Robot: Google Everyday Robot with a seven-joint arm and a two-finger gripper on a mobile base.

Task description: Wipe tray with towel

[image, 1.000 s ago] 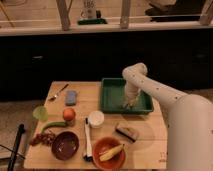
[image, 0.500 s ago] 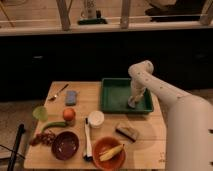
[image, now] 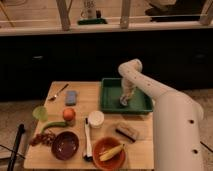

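**Now wiping: end effector down in the tray**

Now the end effector [image: 125, 96] points straight down into the tray [image: 110, 95], over the middle of its floor. It sits at the tip of the white arm [image: 150, 90] that reaches in from the right. Just under it shows a small pale wad, the towel [image: 123, 102], lying on the tray floor. Whether the end effector is pinching the towel or only bearing down on it cannot be told from this view.

The tray sits at the back right of the worktop [image: 82, 86], its long side running left to right.

The step in hand looks to be the wiping stroke itself. To do it well:

- Light, even downward pressure would make the cloth drag flat across the floor rather than roll up.
- Overlapping passes along the long side would reach both ends of the tray, which the towel does not cover at this moment.
- Each pass should end just short of the raised rim so the wrist does not knock it.
- The tray is probably light and could slide on the wood, so sideways force should be gentle.

A white cup [image: 95, 119] and a brown block [image: 127, 131] stand near the tray's front edge, where a shoved tray could meet them. Farther out, the two bowls, the fruit and the fork lie well apart and play no part.
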